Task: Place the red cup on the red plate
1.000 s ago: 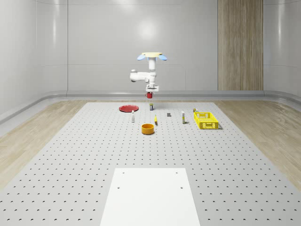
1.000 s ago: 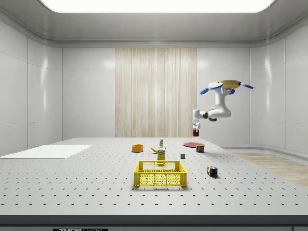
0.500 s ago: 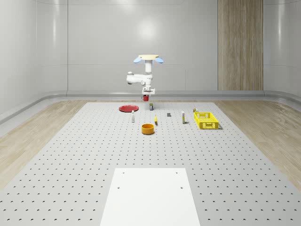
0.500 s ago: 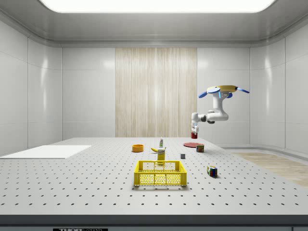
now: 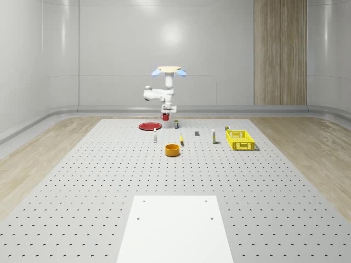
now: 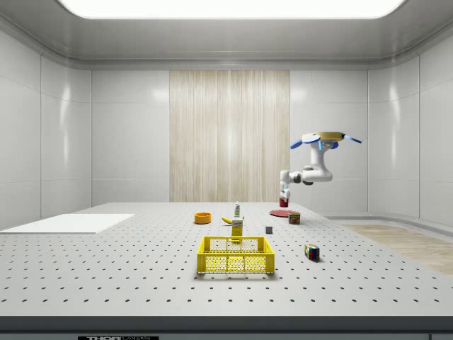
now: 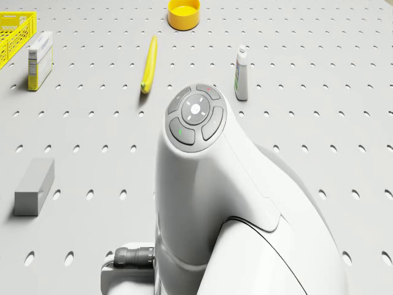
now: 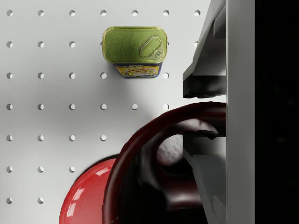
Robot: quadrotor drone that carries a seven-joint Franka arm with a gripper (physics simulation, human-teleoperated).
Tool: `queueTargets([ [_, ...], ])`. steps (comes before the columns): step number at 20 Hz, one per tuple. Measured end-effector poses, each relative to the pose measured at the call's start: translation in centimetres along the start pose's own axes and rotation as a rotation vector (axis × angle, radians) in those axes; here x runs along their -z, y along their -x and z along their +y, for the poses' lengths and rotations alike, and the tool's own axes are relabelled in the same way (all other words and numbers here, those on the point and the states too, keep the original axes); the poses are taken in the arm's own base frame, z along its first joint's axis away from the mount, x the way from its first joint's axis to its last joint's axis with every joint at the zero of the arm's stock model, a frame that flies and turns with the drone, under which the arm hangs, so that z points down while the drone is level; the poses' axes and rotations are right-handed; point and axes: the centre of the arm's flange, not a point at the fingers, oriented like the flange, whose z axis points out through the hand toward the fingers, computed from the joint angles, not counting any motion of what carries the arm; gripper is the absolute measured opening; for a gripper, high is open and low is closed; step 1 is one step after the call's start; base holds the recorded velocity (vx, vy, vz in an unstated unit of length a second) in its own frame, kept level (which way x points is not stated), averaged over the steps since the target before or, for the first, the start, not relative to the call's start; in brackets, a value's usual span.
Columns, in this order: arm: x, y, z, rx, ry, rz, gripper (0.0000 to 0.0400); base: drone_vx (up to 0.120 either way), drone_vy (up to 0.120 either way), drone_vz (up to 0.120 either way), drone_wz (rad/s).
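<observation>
Red glossy cup (image 8: 154,172) clamped in gripper (image 5: 166,114), fingers (image 8: 205,79) pinching its rim, held above far tabletop (image 5: 82,181) just beside flat red plate (image 5: 148,126). Drone (image 5: 169,70) hovers beside plate; cup kept high, likely to clear green-lidded tin (image 8: 134,51).

A perforated grey counter (image 5: 82,181) is seen carrying a red plate (image 5: 149,126), orange bowl (image 5: 173,149), yellow crate (image 5: 240,139), banana (image 7: 148,64), and tin (image 8: 134,52).
</observation>
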Motion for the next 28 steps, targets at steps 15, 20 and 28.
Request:
queueTargets([
  [15, 0.00, 0.00, 0.00, 0.000, 0.000, 0.000, 0.0100, -0.048, -0.120, 0.000, 0.000],
  [20, 0.00, 0.00, 0.00, 0.000, 0.000, 0.000, 0.0100, 0.000, -0.120, -0.048, 0.000],
  [28, 0.00, 0.00, 0.00, 0.000, 0.000, 0.000, 0.0100, -0.055, -0.120, 0.000, 0.000],
])
